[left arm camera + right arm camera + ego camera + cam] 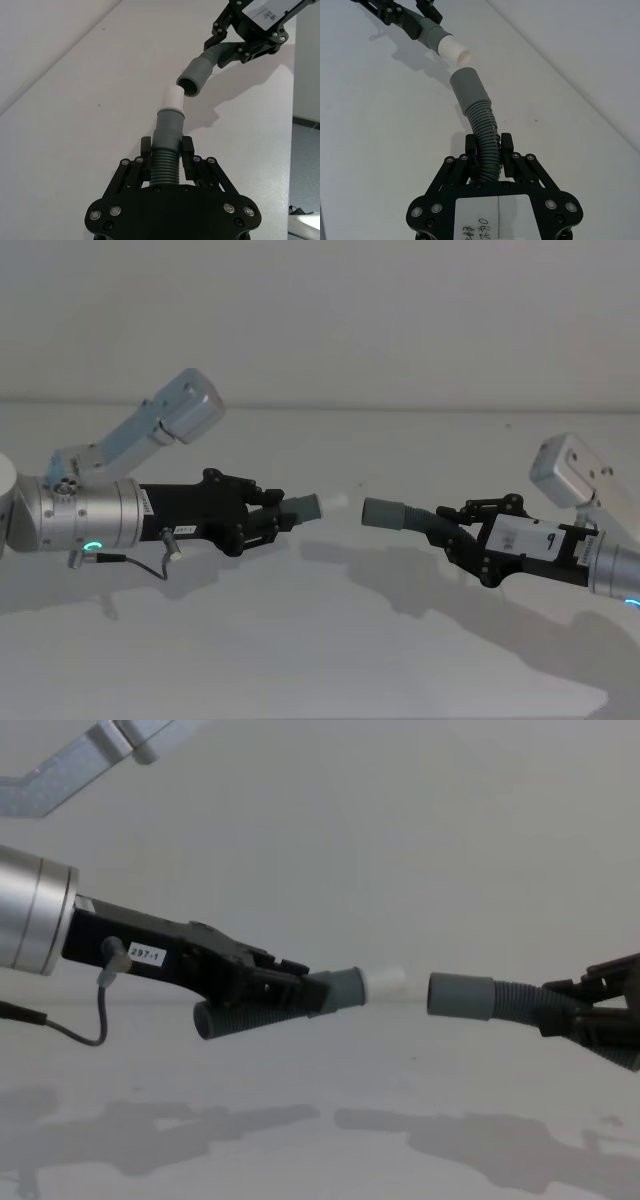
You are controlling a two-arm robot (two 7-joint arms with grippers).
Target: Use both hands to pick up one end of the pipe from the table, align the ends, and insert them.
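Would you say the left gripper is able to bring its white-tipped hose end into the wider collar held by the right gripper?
Probably yes. The left gripper holds the white tip facing the collar in the right gripper, with only open air between them, though the ends look slightly off-axis.

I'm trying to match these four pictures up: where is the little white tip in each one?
Head view: white tip near centre, right of the left gripper.
Left wrist view: centre, just short of the wide collar.
Right wrist view: upper part, beyond the collar.
Chest view: centre.
Shared landmark: the wide collar facing it across a small gap.
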